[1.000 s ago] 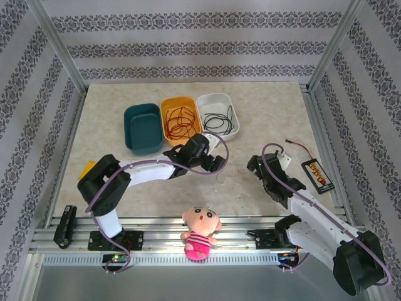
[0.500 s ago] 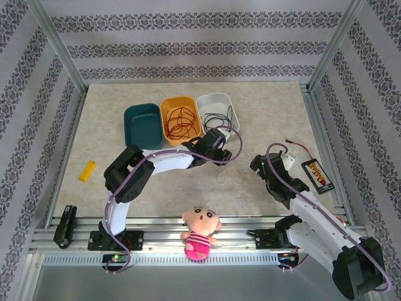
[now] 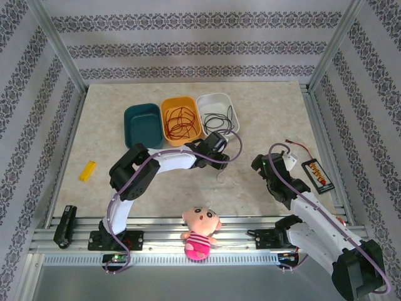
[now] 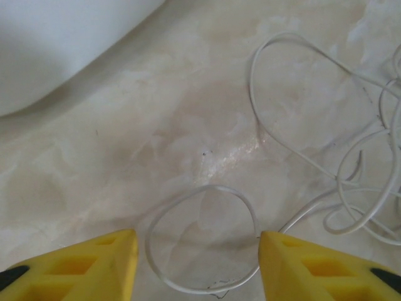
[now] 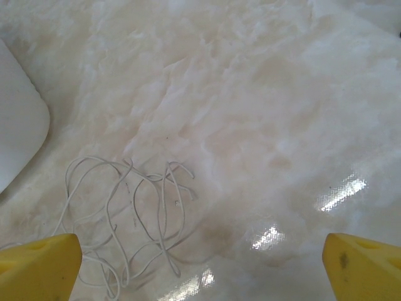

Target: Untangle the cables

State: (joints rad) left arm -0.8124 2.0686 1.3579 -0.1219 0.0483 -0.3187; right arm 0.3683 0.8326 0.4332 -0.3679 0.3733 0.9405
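Beyond the left gripper (image 4: 197, 254) sat an orange bin (image 3: 175, 99) containing the red cable (image 3: 178, 122), and to its right a white bin (image 3: 213, 96) containing the black cable (image 3: 219, 118). The left gripper's jaws were apart and grasped nothing. One loop of the white cable (image 4: 203, 187) lay flat on the table between its fingertips, and the remainder trailed off to their right. The right gripper (image 5: 202, 246) was spread wide and empty, with the white tangle lying ahead of its left finger.

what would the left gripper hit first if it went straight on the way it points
Likely the loop of white cable lying between the open fingers of the left gripper, on the table; depth is unclear.
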